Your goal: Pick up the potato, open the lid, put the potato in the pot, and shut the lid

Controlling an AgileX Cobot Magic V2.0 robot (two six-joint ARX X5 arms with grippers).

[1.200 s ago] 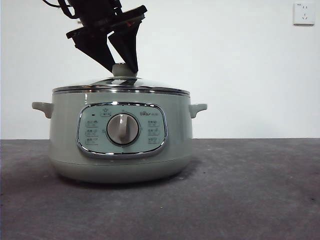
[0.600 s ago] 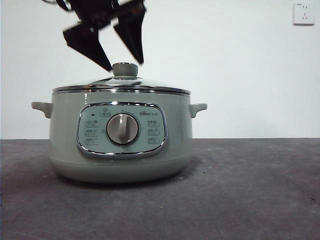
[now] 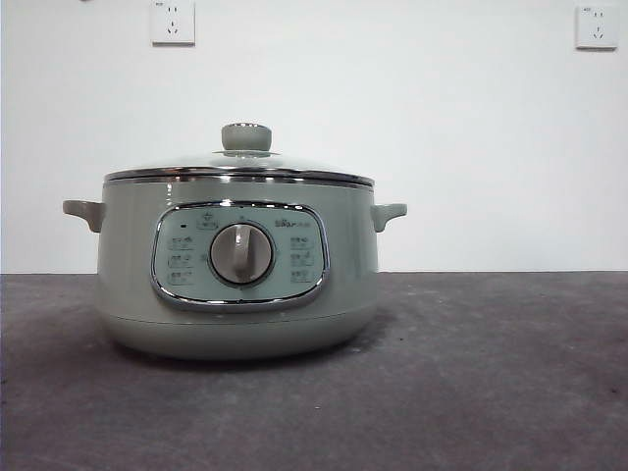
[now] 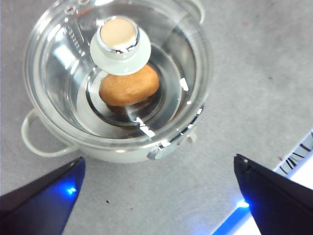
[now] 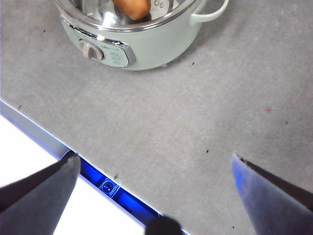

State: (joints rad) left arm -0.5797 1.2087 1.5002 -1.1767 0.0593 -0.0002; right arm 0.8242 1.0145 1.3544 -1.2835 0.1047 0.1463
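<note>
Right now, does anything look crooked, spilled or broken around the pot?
Nothing stands out. The lid sits level on the pot, the potato lies inside under the glass, and both end effectors, left and right, hang open above the table.

Legible "Bear" logo on pot (image 3: pixel 235 265)

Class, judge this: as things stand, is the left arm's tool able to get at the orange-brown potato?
Probably not: the orange-brown potato lies inside the pale green pot under the closed domed glass lid. The open left tool hangs above, apart.
</note>
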